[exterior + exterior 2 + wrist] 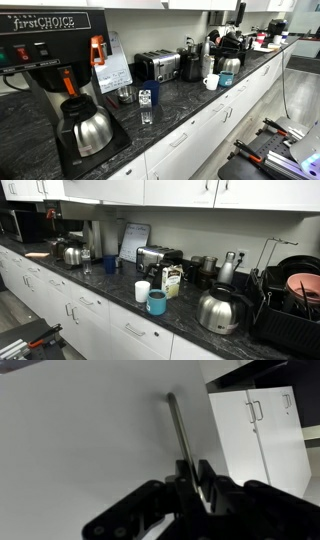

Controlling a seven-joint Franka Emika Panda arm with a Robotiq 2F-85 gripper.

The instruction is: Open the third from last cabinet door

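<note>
In the wrist view a white cabinet door (90,440) fills the left and middle of the picture. Its thin metal bar handle (177,425) runs down into my gripper (197,480). The two black fingers are shut on the lower part of the handle. Both exterior views show the row of white lower cabinet doors (215,120) (85,315) under the dark counter. Only parts of my arm show there, in a bottom corner (268,150) (25,340). The gripper and the held door cannot be made out in them.
Past the held door's edge stand more white cabinets with bar handles (255,410). The dark counter (190,100) carries a coffee machine (60,70), a toaster (157,66), kettles and cups. Upper cabinets (180,192) hang above.
</note>
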